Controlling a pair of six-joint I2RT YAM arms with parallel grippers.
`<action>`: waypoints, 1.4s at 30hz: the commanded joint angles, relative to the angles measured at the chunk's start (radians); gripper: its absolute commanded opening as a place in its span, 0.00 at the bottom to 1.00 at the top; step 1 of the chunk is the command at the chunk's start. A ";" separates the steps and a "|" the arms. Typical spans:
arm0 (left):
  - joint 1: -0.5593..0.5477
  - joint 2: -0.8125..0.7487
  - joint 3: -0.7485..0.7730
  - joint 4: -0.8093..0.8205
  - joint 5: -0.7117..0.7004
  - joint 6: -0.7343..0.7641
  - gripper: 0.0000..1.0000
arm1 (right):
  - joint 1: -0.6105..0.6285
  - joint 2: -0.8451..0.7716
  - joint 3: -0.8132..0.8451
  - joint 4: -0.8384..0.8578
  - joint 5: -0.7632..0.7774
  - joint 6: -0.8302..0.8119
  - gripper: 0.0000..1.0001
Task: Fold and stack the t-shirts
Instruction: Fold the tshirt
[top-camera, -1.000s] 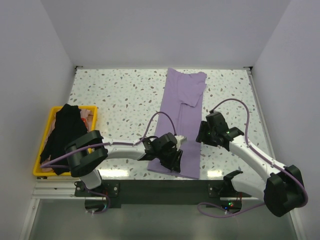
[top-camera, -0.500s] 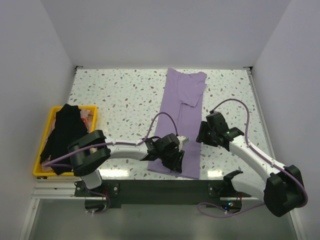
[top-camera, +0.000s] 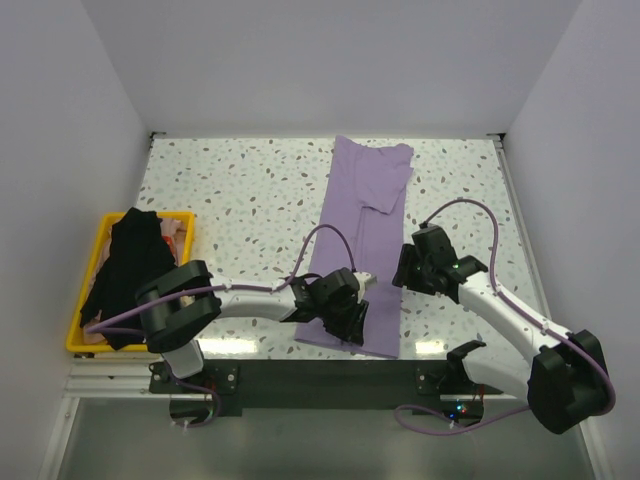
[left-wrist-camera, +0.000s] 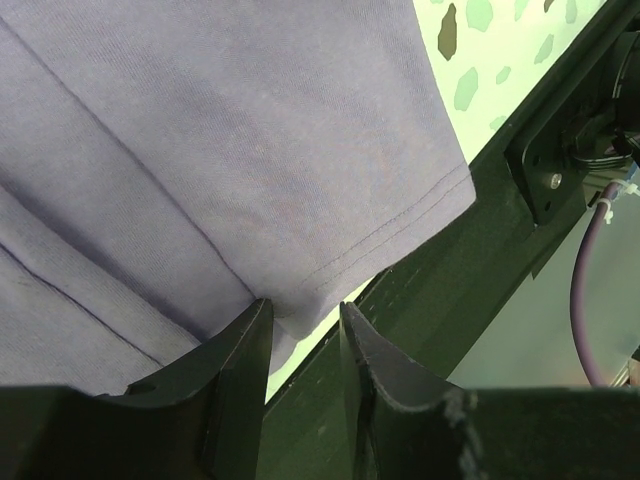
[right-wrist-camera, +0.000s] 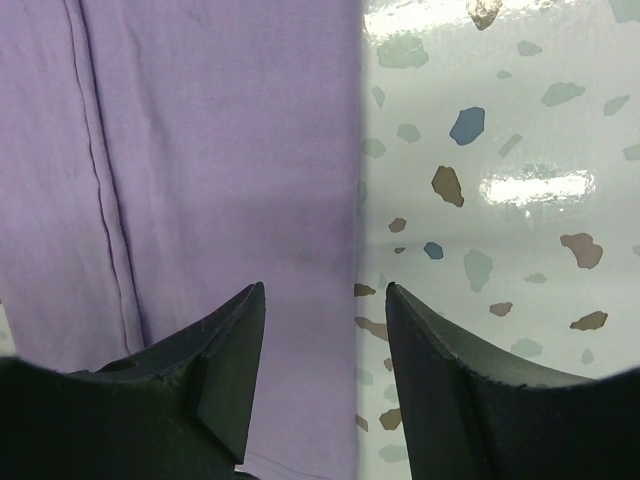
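Note:
The pale lavender t-shirt (top-camera: 365, 200) lies as a long narrow strip, folded lengthwise, running from the far middle of the table to the near edge. My left gripper (top-camera: 350, 322) sits low over its near end. In the left wrist view (left-wrist-camera: 303, 305) the jaws stand a little apart, with the hemmed corner of the shirt (left-wrist-camera: 250, 120) between the fingertips. My right gripper (top-camera: 405, 268) is open and straddles the shirt's right edge (right-wrist-camera: 220, 150), as the right wrist view (right-wrist-camera: 325, 295) shows. The black t-shirt (top-camera: 125, 265) lies heaped in the yellow crate (top-camera: 180, 218).
The crate stands at the table's left near corner. The dark front rail (left-wrist-camera: 450, 280) runs just beyond the shirt's near hem, with a purple cable (left-wrist-camera: 585, 290) behind it. White walls close in the table on three sides.
My left gripper has crept a little further onto the shirt's near end. The right arm has barely moved.

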 joint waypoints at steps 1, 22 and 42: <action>-0.012 -0.001 0.013 -0.008 -0.016 -0.015 0.38 | -0.004 -0.021 -0.006 0.027 -0.012 -0.007 0.56; -0.026 0.007 0.008 0.001 -0.034 -0.032 0.27 | -0.004 -0.039 -0.016 0.021 -0.015 -0.005 0.56; -0.032 -0.104 0.023 -0.070 -0.111 -0.044 0.00 | -0.004 -0.050 0.006 0.006 -0.014 -0.008 0.56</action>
